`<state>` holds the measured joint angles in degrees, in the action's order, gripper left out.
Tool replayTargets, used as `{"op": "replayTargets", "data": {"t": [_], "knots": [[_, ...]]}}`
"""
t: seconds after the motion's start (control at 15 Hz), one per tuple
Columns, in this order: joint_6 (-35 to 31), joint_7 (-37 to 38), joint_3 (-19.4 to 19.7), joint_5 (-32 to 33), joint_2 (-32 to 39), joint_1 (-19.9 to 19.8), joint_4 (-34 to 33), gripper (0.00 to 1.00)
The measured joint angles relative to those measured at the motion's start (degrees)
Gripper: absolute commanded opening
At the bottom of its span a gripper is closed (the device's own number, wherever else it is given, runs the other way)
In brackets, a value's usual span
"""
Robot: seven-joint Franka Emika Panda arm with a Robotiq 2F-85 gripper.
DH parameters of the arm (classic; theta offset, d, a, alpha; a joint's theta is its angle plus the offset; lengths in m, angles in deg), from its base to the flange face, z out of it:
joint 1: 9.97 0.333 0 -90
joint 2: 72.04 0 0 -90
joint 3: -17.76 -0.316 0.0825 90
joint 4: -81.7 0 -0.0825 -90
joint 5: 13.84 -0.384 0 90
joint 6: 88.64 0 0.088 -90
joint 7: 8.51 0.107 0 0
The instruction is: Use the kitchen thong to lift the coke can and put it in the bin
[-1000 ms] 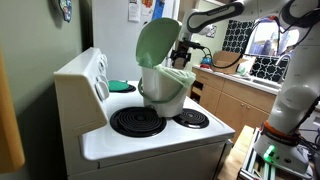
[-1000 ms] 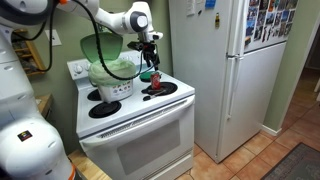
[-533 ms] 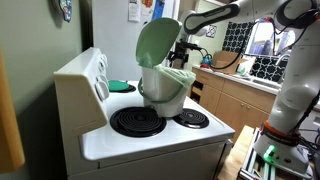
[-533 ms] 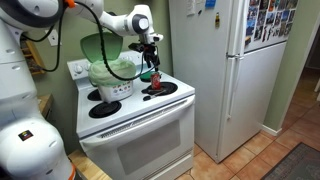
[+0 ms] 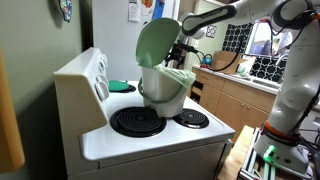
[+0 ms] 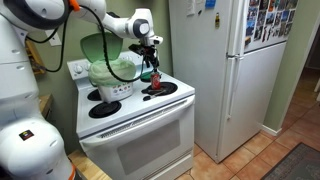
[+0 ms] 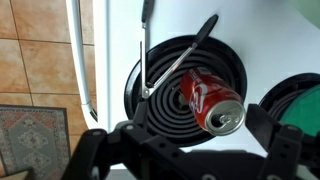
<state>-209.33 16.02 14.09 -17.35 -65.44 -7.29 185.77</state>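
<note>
A red coke can (image 7: 208,100) stands on the stove's black coil burner (image 7: 165,105); it also shows in an exterior view (image 6: 155,77). The metal kitchen tongs (image 7: 170,62) lie open on the same burner beside the can, held by nothing. My gripper (image 7: 188,150) hangs just above the can, open and empty, with a finger on each side of it and touching neither. It shows in both exterior views (image 5: 180,52) (image 6: 150,55). The white bin (image 6: 113,82) with its raised pale green lid (image 5: 157,42) stands on the stove behind the burners.
The white stove top (image 5: 150,140) has further coil burners in front (image 5: 137,121). A white fridge (image 6: 230,70) stands beside the stove. Wooden counters with clutter (image 5: 235,90) lie beyond it. A green burner cover (image 5: 120,86) lies near the stove's back panel.
The arm has shifted only slightly above the can. The can, tongs and bin have not moved.
</note>
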Motion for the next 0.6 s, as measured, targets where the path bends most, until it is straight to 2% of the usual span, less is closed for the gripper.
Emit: {"op": "replayTargets", "data": {"t": [0.27,0.6], "knots": [[-6.3,-2.6,0.0,0.0,2.7,0.7,-0.7,1.00],[-7.9,-5.0,0.0,0.3,6.0,1.9,-2.5,1.00]]}}
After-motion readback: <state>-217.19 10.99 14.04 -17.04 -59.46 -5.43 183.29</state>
